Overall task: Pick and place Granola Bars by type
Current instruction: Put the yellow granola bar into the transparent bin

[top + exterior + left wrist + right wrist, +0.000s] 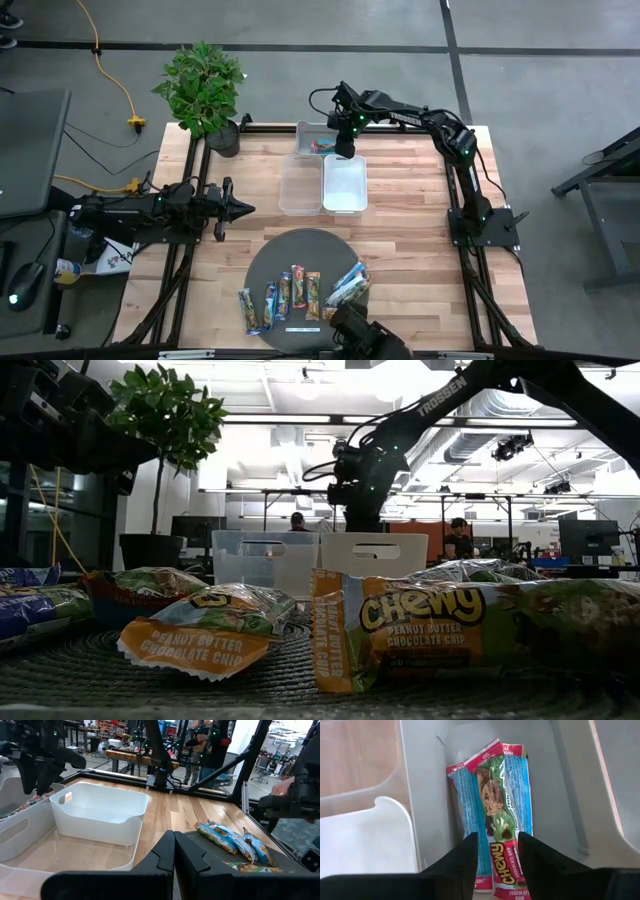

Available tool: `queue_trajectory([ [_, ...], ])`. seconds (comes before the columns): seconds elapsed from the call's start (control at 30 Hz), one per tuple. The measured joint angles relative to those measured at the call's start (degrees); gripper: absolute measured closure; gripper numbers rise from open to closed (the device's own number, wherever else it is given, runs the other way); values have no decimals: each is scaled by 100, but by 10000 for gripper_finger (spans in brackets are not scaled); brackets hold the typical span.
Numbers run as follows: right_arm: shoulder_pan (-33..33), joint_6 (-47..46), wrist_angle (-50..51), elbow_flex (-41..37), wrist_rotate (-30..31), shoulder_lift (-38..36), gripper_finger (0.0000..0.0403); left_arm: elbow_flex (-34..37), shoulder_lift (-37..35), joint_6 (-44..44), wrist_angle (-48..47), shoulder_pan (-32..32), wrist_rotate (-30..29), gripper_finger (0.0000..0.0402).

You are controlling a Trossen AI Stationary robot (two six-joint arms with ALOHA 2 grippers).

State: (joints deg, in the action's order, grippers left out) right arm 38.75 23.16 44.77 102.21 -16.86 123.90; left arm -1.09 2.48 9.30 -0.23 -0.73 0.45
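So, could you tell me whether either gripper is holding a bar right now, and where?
The right gripper hangs open above a Chewy bar in the far bin, holding nothing. The left gripper holds nothing.

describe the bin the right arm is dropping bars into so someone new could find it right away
Start at the potted plant on the table's far edge and look toward the right arm. Three bins sit there, and the right gripper hangs open over the far bin. Unlike the clear bin and white bin, both showing no bars, it already holds granola bars.
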Motion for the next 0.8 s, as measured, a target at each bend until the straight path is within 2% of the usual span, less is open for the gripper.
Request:
queue_trajectory([
  [0.17, -58, 7, -6, 54, 153, 0, 266, -1, 0, 0, 0, 1, 0, 401],
  [0.33, -116, -7, 91, 463, 151, -4, 251, 0, 0, 0, 0, 1, 0, 401],
  [0.5, -211, -16, 598, 1218, 169, -11, 233, -2, 2, 0, 0, 2, 0, 401],
  [0.8, -619, -85, 2362, 3068, 213, -13, 203, 0, 0, 0, 0, 1, 0, 401],
])
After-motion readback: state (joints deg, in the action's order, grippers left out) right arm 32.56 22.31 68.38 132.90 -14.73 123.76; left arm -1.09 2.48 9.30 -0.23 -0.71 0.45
